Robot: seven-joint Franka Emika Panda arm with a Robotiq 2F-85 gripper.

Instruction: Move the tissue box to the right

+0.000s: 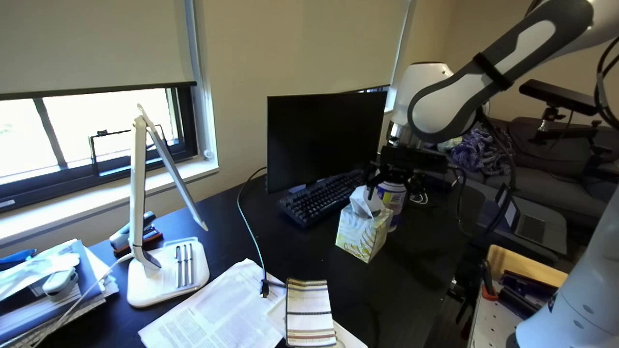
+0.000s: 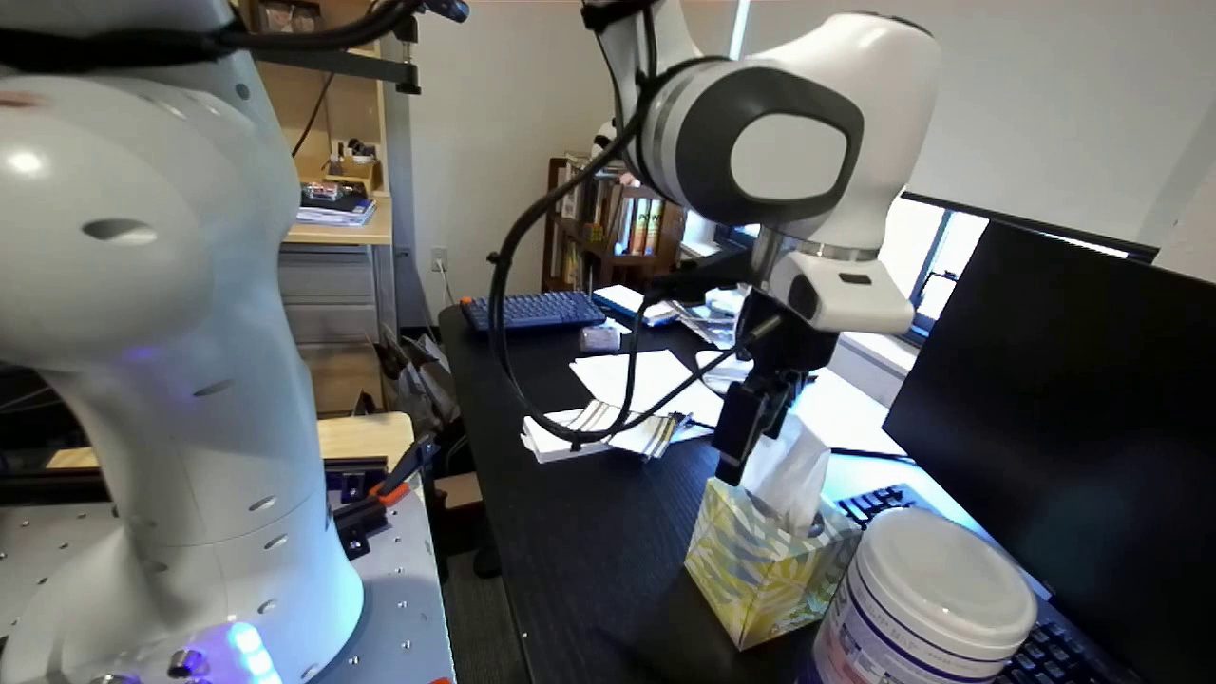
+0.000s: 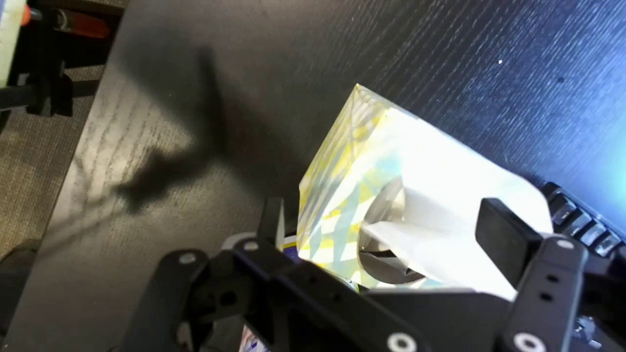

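The tissue box (image 1: 360, 237) is a small pale box with a yellow leaf pattern and a white tissue tuft on top. It stands upright on the dark desk; it also shows in an exterior view (image 2: 760, 575) and the wrist view (image 3: 337, 210). My gripper (image 3: 389, 215) is open above the box, its fingers wide apart. In the wrist view the tuft lies between the fingers, close to the right one; I cannot tell whether they touch. The gripper also shows over the box in both exterior views (image 1: 389, 186) (image 2: 755, 442). Its own body hides part of the box's top.
A white bottle with a blue label (image 1: 395, 198) stands close beside the box, also seen in an exterior view (image 2: 926, 608). A keyboard (image 1: 319, 198) and monitor (image 1: 329, 140) are behind. Striped cloth (image 1: 309, 311), papers (image 1: 222, 309) and a lamp (image 1: 138, 193) lie along the desk.
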